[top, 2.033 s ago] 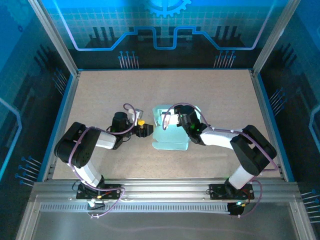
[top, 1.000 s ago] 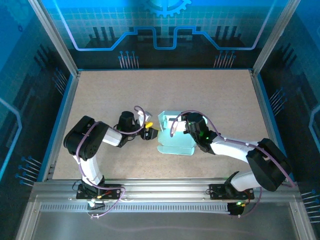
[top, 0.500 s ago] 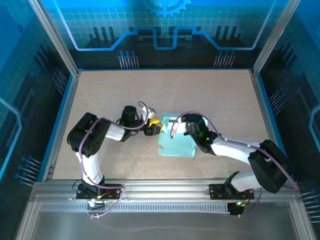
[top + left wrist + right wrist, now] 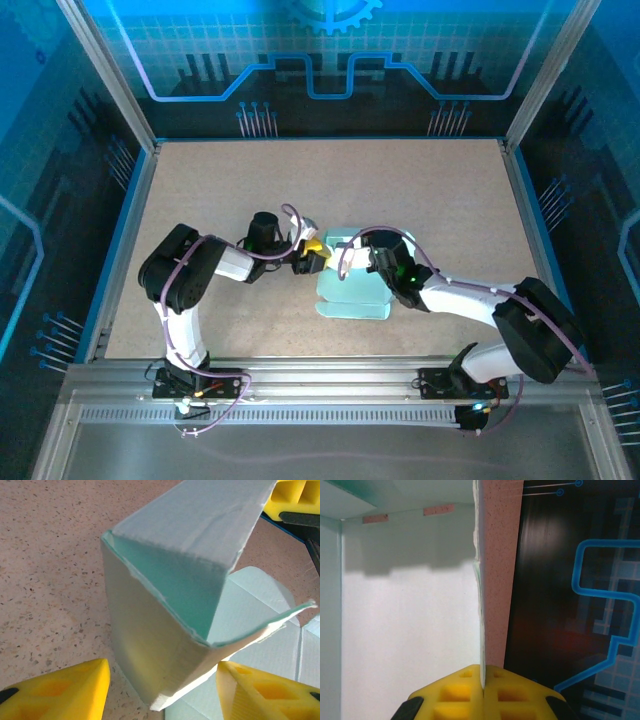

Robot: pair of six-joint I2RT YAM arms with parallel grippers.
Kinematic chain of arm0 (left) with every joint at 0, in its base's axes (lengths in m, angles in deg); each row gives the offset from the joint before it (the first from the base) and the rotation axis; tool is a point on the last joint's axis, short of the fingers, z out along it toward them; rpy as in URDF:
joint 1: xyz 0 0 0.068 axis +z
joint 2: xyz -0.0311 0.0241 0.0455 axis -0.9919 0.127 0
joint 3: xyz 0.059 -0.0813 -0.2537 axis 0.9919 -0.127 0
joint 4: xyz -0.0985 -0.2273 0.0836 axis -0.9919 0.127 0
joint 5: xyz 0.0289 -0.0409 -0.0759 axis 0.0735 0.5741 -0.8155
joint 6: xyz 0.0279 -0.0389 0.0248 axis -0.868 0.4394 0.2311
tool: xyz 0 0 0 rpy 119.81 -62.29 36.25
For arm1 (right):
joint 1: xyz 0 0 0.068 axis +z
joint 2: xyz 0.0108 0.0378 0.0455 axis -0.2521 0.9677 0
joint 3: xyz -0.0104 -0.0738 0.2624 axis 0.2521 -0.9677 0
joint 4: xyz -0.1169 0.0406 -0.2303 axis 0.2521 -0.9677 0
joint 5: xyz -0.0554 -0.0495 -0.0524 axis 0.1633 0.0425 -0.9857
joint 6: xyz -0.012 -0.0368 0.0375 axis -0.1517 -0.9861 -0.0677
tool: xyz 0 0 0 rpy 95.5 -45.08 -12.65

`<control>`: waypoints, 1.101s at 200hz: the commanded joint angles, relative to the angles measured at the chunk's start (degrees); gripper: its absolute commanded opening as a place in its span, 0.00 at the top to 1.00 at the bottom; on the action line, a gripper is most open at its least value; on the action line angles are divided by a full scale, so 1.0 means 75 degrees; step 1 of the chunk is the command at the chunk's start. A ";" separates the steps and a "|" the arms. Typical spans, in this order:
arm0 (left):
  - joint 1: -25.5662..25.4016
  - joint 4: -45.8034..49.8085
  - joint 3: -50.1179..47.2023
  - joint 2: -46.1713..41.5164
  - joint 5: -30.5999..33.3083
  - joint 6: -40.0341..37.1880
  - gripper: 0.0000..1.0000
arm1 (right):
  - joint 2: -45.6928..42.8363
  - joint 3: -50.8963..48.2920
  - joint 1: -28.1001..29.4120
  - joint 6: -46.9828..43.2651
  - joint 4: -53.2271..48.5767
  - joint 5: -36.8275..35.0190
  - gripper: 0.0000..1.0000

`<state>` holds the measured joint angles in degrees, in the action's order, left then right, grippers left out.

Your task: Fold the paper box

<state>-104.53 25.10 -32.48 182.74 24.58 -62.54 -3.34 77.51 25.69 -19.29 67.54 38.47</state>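
Plainly light, floppy card, the paper box (image 4: 352, 296) sits mid-table: the right gripper (image 4: 482, 674) pinches a wall edge while the left gripper (image 4: 163, 677) straddles a corner, fingers apart.

**A:** How's the light on your rig?

**B:** Top view's bright and even, with a blue glow off the walls and soft shadows under my arms on the tabletop (image 4: 200, 190).

**A:** Wrist cams?

**B:** My left gripper (image 4: 163, 664) goes a bit soft up close, but the paper box (image 4: 145, 650) edges are crisp. Right wrist view has a grey shadow band across the card and a dim background.
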 commanded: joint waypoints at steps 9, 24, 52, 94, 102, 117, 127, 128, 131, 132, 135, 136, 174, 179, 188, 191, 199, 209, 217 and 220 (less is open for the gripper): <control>-0.0051 -0.0177 0.0204 0.0195 -0.0104 0.0013 0.42 | 0.0186 -0.0302 0.0169 -0.0326 0.0740 -0.0407 1.00; -0.0072 -0.0217 0.0261 0.0265 0.0000 0.0100 0.45 | 0.0228 -0.0378 0.0222 -0.0369 0.0894 -0.0483 1.00; -0.0168 -0.0201 0.0332 0.0308 0.0220 0.0131 0.47 | 0.0293 -0.0449 0.0330 -0.0387 0.1110 -0.0636 1.00; -0.0341 -0.0101 0.0403 0.0316 0.0587 0.0153 0.50 | 0.0361 -0.0484 0.0497 -0.0330 0.1230 -0.0781 1.00; -0.0393 -0.0133 0.0406 0.0301 0.0722 0.0201 0.50 | 0.0372 -0.0487 0.0530 -0.0302 0.1235 -0.0828 1.00; -0.0516 -0.0170 0.0398 0.0280 0.1173 0.0312 0.51 | 0.0395 -0.0508 0.0595 -0.0224 0.1276 -0.0893 1.00; -0.0626 -0.0249 0.0371 0.0266 0.1541 0.0355 0.52 | 0.0420 -0.0531 0.0638 -0.0193 0.1325 -0.0946 1.00; -0.0639 -0.0256 0.0369 0.0261 0.1589 0.0358 0.53 | 0.0427 -0.0537 0.0644 -0.0187 0.1339 -0.0953 1.00; -0.0667 -0.0274 0.0361 0.0258 0.1716 0.0377 0.53 | 0.0432 -0.0542 0.0649 -0.0180 0.1346 -0.0963 1.00; -0.0683 -0.0287 0.0358 0.0257 0.1752 0.0387 0.54 | 0.0442 -0.0549 0.0656 -0.0170 0.1359 -0.0980 1.00; -0.0708 -0.0319 0.0356 0.0257 0.1866 0.0395 0.54 | 0.0455 -0.0554 0.0671 -0.0166 0.1396 -0.0991 1.00; -0.0721 -0.0326 0.0361 0.0257 0.1909 0.0407 0.54 | 0.0462 -0.0555 0.0673 -0.0156 0.1397 -0.0998 1.00; -0.1140 -0.0546 0.0342 0.0206 0.3222 0.0569 0.61 | 0.0623 -0.0602 0.0800 0.0068 0.1541 -0.1188 1.00; -0.1211 -0.0562 0.0339 0.0188 0.3392 0.0571 0.61 | 0.0652 -0.0608 0.0827 0.0103 0.1579 -0.1209 1.00; -0.1290 -0.0577 0.0343 0.0175 0.3658 0.0575 0.62 | 0.0698 -0.0628 0.0870 0.0151 0.1648 -0.1244 1.00; -0.1328 -0.0569 0.0346 0.0175 0.3751 0.0584 0.63 | 0.0717 -0.0625 0.0884 0.0174 0.1667 -0.1267 1.00; -0.1386 -0.0580 0.0362 0.0175 0.3951 0.0592 0.65 | 0.0748 -0.0625 0.0910 0.0258 0.1691 -0.1297 1.00; -0.1472 -0.0574 0.0376 0.0186 0.4218 0.0629 0.70 | 0.0772 -0.0626 0.0943 0.0348 0.1710 -0.1310 1.00; -0.1531 -0.0570 0.0409 0.0195 0.4300 0.0639 0.72 | 0.0793 -0.0626 0.0955 0.0406 0.1692 -0.1320 1.00; -0.1540 -0.0574 0.0413 0.0213 0.4323 0.0641 0.73 | 0.0802 -0.0625 0.0972 0.0431 0.1692 -0.1322 1.00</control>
<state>-113.82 21.47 -30.84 184.07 51.83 -58.54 1.01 73.94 30.74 -19.16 79.68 25.82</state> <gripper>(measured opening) 0.304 0.064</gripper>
